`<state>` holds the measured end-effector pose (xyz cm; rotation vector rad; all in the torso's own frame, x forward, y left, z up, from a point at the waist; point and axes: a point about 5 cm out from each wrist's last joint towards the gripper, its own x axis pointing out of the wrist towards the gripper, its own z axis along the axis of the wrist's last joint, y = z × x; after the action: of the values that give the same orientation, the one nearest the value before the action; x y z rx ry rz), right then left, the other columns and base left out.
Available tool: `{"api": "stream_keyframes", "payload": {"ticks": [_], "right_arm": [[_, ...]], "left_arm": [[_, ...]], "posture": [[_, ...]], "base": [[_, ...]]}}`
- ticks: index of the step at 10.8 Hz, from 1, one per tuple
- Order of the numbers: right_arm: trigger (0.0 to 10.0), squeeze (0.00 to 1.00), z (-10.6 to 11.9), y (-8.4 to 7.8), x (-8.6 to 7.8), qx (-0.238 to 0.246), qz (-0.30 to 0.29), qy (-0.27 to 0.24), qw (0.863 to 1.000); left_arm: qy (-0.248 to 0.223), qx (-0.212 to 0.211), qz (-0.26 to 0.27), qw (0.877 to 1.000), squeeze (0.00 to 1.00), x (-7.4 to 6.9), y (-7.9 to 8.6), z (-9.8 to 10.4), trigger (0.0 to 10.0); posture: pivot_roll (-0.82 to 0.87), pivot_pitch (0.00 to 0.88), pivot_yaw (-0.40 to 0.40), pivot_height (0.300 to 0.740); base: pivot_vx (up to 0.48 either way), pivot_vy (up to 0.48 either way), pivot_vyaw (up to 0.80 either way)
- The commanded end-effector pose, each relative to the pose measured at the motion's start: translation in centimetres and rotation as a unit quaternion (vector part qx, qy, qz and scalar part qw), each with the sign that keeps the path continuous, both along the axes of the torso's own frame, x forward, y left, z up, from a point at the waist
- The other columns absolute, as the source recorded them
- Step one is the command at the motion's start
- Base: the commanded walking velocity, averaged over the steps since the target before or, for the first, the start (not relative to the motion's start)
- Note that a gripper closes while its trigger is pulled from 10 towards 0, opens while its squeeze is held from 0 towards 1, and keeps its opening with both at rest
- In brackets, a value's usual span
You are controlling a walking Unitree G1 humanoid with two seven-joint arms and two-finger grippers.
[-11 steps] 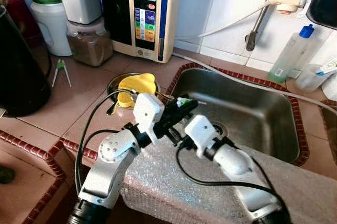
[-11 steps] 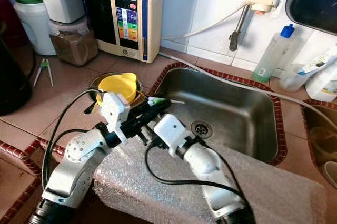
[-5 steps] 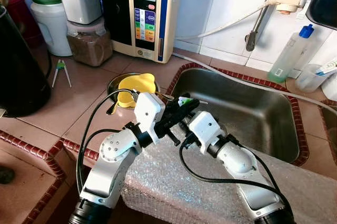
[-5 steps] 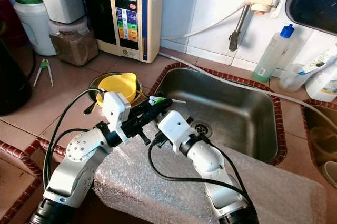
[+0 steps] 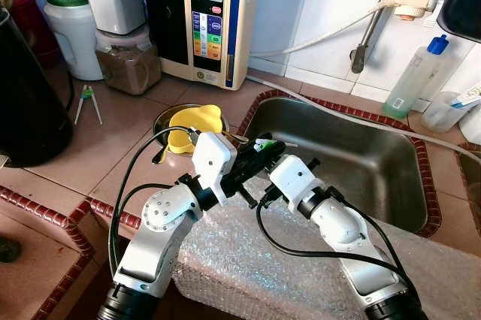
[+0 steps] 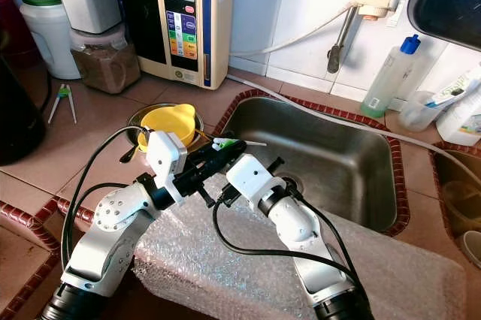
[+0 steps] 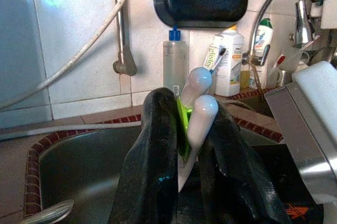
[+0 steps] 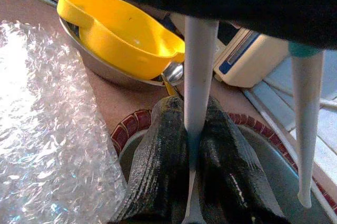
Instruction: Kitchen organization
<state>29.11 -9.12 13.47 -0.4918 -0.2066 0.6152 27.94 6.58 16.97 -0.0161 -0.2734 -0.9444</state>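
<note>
Handover step at the sink's (image 5: 391,207) near-left corner — left gripper (image 5: 264,147) clamps a joined pair of training chopsticks; right gripper (image 8: 192,145) pinches one stick. Next — left must release without dropping them.

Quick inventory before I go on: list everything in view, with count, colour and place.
training chopsticks: one pair, white, joined by a green hinge, held over the sink's left edge
sink: one, steel, centre right
funnel: one, yellow, in a steel bowl left of the sink
water unit: one, cream and black, back wall
bubble wrap: one sheet, clear, front counter edge
bottle: one, clear with blue cap, behind the sink
left gripper: clamps the joined chopsticks
right gripper: pinches one chopstick
</note>
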Motion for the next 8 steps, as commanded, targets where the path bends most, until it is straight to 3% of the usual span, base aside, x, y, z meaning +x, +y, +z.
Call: {"api": "stream_keyframes", "payload": {"ticks": [1,2,3,4,8], "right_arm": [[0.0,0.0,0.4,-1.7,0.5,0.003,-0.037,-0.01,0.999],[0.0,0.0,0.3,-1.9,0.5,0.0,-0.04,-0.011,0.999],[0.0,0.0,0.3,-2.1,0.5,-0.004,-0.042,-0.011,0.999],[0.0,0.0,0.2,-2.2,0.5,-0.008,-0.043,-0.012,0.999],[0.0,0.0,1.1,-5.6,2.7,-0.043,-0.073,-0.026,0.996]], "left_arm": [[-0.013,0.007,-0.009,1.0,0.0,-0.2,-0.2,0.4,3.9],[-0.011,0.011,-0.008,1.0,0.0,-0.2,-0.2,0.2,5.8],[-0.006,0.016,0.005,1.0,0.02,0.1,-0.1,-0.1,10.0],[0.008,0.006,0.006,1.0,1.0,0.2,0.0,-0.2,10.0],[0.004,0.004,-0.027,1.0,1.0,0.2,-0.7,0.7,10.0]], "posture": [[0.06,0.0,-0.044,0.74],[0.06,0.0,-0.043,0.74],[0.05,0.0,-0.042,0.74],[0.05,0.0,-0.04,0.74],[0.04,0.0,-0.024,0.74]], "base": [[0.0,0.0,0.0],[0.0,0.0,0.0],[0.0,0.0,0.0],[0.0,0.0,0.0],[0.0,0.0,0.0]]}}
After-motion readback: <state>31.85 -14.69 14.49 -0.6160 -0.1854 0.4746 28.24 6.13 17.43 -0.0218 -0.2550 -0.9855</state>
